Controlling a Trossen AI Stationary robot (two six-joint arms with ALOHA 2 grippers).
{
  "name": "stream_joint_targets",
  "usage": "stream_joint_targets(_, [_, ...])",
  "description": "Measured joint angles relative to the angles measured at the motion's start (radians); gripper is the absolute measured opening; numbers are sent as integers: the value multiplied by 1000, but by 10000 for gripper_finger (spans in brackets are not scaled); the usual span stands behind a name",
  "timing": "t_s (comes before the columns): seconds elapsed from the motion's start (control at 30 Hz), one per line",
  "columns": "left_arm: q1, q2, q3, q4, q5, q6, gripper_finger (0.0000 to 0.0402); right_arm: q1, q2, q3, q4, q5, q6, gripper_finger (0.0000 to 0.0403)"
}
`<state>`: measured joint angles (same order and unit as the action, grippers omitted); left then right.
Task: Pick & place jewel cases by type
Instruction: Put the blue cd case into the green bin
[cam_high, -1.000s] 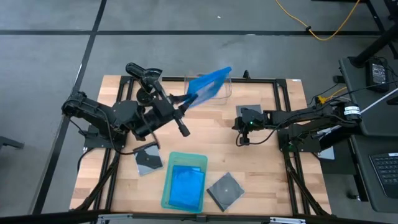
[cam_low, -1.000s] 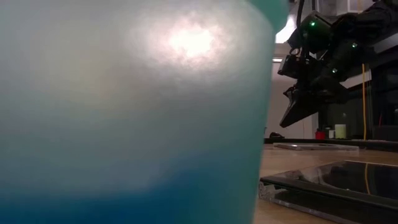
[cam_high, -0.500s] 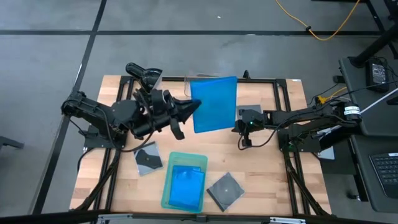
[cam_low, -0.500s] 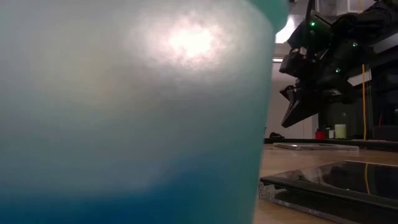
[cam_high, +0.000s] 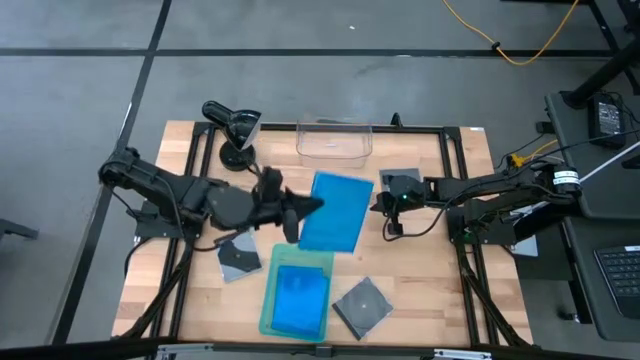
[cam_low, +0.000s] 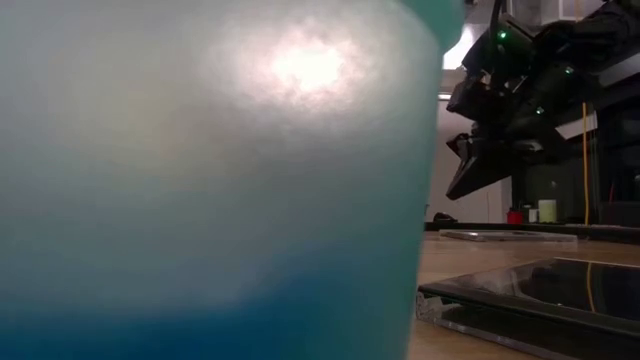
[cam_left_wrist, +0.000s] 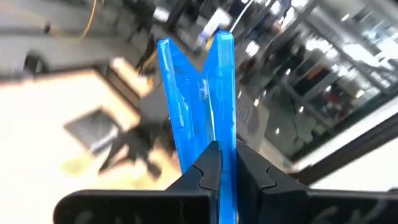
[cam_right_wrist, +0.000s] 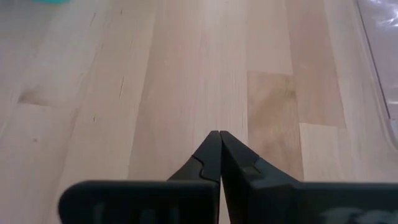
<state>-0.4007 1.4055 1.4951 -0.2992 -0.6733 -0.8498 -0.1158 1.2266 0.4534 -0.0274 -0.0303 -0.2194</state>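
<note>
My left gripper (cam_high: 304, 209) is shut on a bright blue jewel case (cam_high: 337, 211), which hangs in the air between the clear bin (cam_high: 334, 140) and the pale green tray (cam_high: 272, 300). Another blue case (cam_high: 297, 298) lies flat in that tray. Grey jewel cases lie flat on the wood at the near left (cam_high: 237, 258), at the near right (cam_high: 362, 305) and under the right arm (cam_high: 402, 176). My right gripper (cam_high: 389, 222) is shut with nothing in it, just above the bare wood right of the held case. My left gripper pinches the blue case between its two fingers at its left edge (cam_high: 312, 208), coming about level from the table's left. In the left wrist view the case shows edge-on as two leaves splayed in a V, and one leaf (cam_left_wrist: 225, 134) runs between the fingers. The case is clear of the table, its broad face up.
A black lamp-like stand (cam_high: 232, 125) is at the far left. The green tray's wall (cam_low: 200, 180) fills most of the low view. Bare wood lies between the tray and the right arm. A black frame edges the table.
My left gripper has rolled and come down and toward the table's near edge, away from the clear bin. The blue case it holds has turned from a steep tilt over the bin to broad face up, now just beyond the green tray.
</note>
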Motion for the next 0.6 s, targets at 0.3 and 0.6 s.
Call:
stream_joint_targets(0.3, [-161, 1, -130, -67, -27, -363, 8, 0, 0, 0, 26, 2, -1, 6])
stream_joint_targets(0.6, [-317, 10, -290, -63, -159, -756, 8, 0, 0, 0, 43, 3, -2, 6])
